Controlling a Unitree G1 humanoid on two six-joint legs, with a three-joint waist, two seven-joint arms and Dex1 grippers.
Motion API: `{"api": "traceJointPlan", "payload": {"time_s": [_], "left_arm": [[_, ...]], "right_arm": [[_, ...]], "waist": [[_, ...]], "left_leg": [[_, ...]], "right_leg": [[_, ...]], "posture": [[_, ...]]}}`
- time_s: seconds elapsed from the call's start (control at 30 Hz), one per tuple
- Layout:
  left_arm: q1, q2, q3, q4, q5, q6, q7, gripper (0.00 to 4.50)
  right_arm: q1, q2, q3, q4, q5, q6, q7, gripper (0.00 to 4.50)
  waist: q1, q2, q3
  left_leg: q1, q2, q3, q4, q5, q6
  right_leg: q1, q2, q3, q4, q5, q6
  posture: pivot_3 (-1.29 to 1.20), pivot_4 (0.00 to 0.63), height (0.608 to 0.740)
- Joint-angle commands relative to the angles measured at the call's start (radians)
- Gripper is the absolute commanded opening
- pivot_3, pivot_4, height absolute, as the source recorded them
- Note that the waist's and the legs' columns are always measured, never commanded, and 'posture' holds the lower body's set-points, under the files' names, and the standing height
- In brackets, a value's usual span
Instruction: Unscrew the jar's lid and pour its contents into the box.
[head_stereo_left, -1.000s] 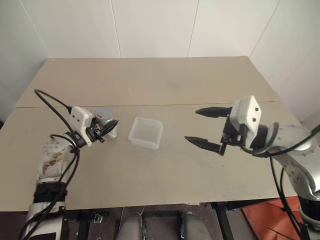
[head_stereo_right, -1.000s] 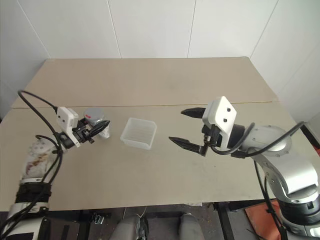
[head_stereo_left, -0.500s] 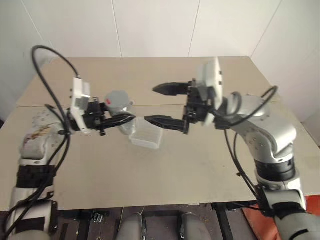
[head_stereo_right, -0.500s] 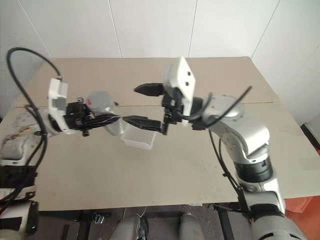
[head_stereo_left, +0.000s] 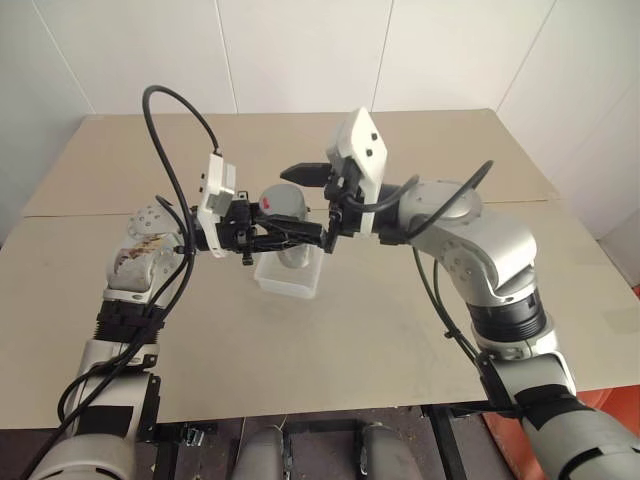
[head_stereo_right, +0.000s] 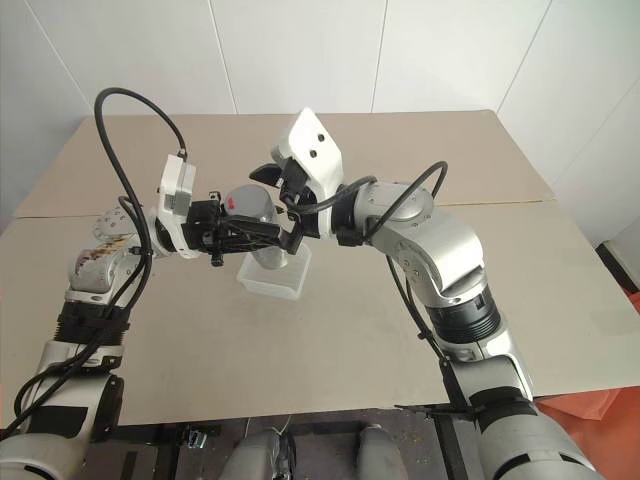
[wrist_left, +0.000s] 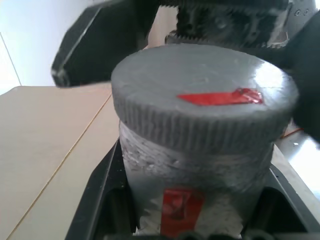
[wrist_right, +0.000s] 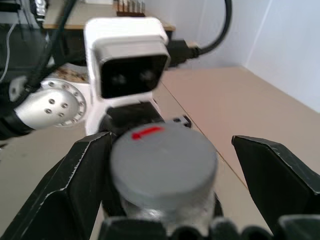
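Note:
My left gripper (head_stereo_left: 300, 234) is shut on the jar (wrist_left: 192, 175), holding it in the air above the box (head_stereo_left: 288, 284). The jar has a frosted wall with a red label patch. Its grey ribbed lid (wrist_left: 205, 95), marked with a red strip, is on the jar. My right gripper (wrist_right: 167, 145) comes in from the opposite side and is open. Its black fingers (wrist_right: 70, 185) stand one on each side of the lid, apart from it. The contents are hidden inside the jar. The box is a shallow translucent white square resting on the table.
The tan table (head_stereo_left: 450, 330) has a seam running across its middle, and white walls rise behind it. A black cable (head_stereo_left: 170, 110) loops high above my left wrist. Another cable (head_stereo_left: 450, 290) hangs beside my right forearm.
My left arm lifted the jar off the table and carried it right, over the box. My right arm swung left and up, bringing its open fingers around the lid.

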Motion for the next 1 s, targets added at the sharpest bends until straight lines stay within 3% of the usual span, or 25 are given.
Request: {"api": "traceJointPlan", "payload": {"time_s": [0.03, 0.13, 0.33, 0.43, 0.5, 0.63, 0.7, 0.83, 0.97, 1.0], "left_arm": [[-0.022, 0.002, 0.005, -0.012, 0.006, -0.023, -0.018, 1.96], [-0.021, 0.003, 0.008, -0.015, 0.014, -0.026, -0.022, 1.96], [-0.026, 0.01, 0.014, -0.015, 0.02, -0.029, -0.028, 1.96], [-0.038, 0.017, 0.016, -0.014, 0.017, -0.033, -0.046, 1.96], [-0.046, 0.022, 0.015, -0.017, 0.011, -0.029, -0.071, 1.96], [-0.05, 0.043, 0.008, -0.047, -0.007, -0.02, -0.146, 1.96], [-0.041, 0.051, 0.008, -0.066, -0.021, -0.012, -0.173, 1.96], [-0.011, 0.065, 0.007, -0.106, -0.031, -0.003, -0.183, 1.96], [0.013, 0.07, 0.015, -0.122, -0.037, 0.009, -0.168, 1.96], [0.017, 0.071, 0.019, -0.121, -0.036, 0.013, -0.159, 1.96]], "right_arm": [[-0.019, 0.008, -0.011, -0.012, -0.005, 0.002, 0.009, 4.5], [-0.017, 0.009, -0.011, -0.007, -0.007, -0.001, 0.016, 4.31], [-0.018, 0.012, -0.018, 0.015, 0.008, 0.008, 0.051, 2.76], [-0.013, 0.011, -0.021, 0.058, 0.027, -0.025, 0.122, 2.76], [-0.012, 0.004, -0.022, 0.113, 0.043, -0.104, 0.246, 2.76], [-0.067, -0.009, -0.005, 0.35, 0.061, -0.386, 0.73, 2.76], [-0.124, 0.008, 0.01, 0.487, 0.039, -0.485, 0.893, 2.76], [-0.236, 0.075, 0.025, 0.723, -0.011, -0.606, 0.94, 2.76], [-0.232, 0.108, 0.0, 0.768, -0.07, -0.676, 0.887, 2.76], [-0.214, 0.101, -0.009, 0.742, -0.072, -0.664, 0.855, 3.49]], "waist": [[0.0, 0.0, 0.0], [0.0, 0.0, 0.0], [0.0, 0.0, 0.0], [0.0, 0.0, 0.0], [0.0, 0.0, 0.0], [0.0, 0.0, 0.0], [-0.002, 0.0, 0.0], [-0.017, 0.001, 0.0], [-0.024, 0.001, 0.0], [-0.022, 0.001, 0.0]], "left_leg": [[0.0, 0.0, -0.001, 0.0, 0.0, 0.0], [0.0, 0.0, -0.002, 0.0, 0.0, 0.0], [0.0, 0.0, -0.005, 0.0, 0.0, 0.0], [0.0, 0.0, -0.005, 0.0, 0.0, 0.0], [0.0, 0.0, -0.005, 0.0, 0.0, 0.0], [0.0, -0.001, -0.005, 0.0, 0.0, 0.001], [0.0, -0.001, -0.005, 0.0, 0.0, 0.001], [0.002, 0.001, -0.005, 0.0, 0.0, -0.001], [0.001, 0.001, -0.007, -0.001, 0.001, -0.002], [0.001, 0.001, -0.007, 0.0, 0.001, -0.002]], "right_leg": [[0.0, 0.0, 0.0, 0.0, 0.0, 0.0], [0.0, 0.0, 0.0, 0.0, 0.0, 0.0], [0.0, 0.0, 0.0, 0.0, 0.0, 0.0], [0.0, 0.0, 0.0, 0.0, 0.0, 0.0], [0.0, 0.0, 0.0, 0.0, 0.0, 0.0], [0.001, 0.0, 0.0, -0.001, 0.0, 0.0], [0.001, 0.0, 0.0, -0.001, 0.0, 0.001], [0.001, 0.002, 0.001, 0.001, 0.0, 0.001], [0.0, 0.002, 0.001, 0.001, 0.0, 0.001], [-0.001, 0.002, 0.001, 0.001, 0.0, 0.001]], "posture": [[0.0, 0.15, 0.74], [0.0, 0.15, 0.74], [0.0, 0.15, 0.74], [0.0, 0.15, 0.74], [0.0, 0.15, 0.74], [0.0, 0.15, 0.74], [0.0, 0.15, 0.74], [0.0, 0.15, 0.74], [0.0, 0.15, 0.74], [0.0, 0.15, 0.74]]}}
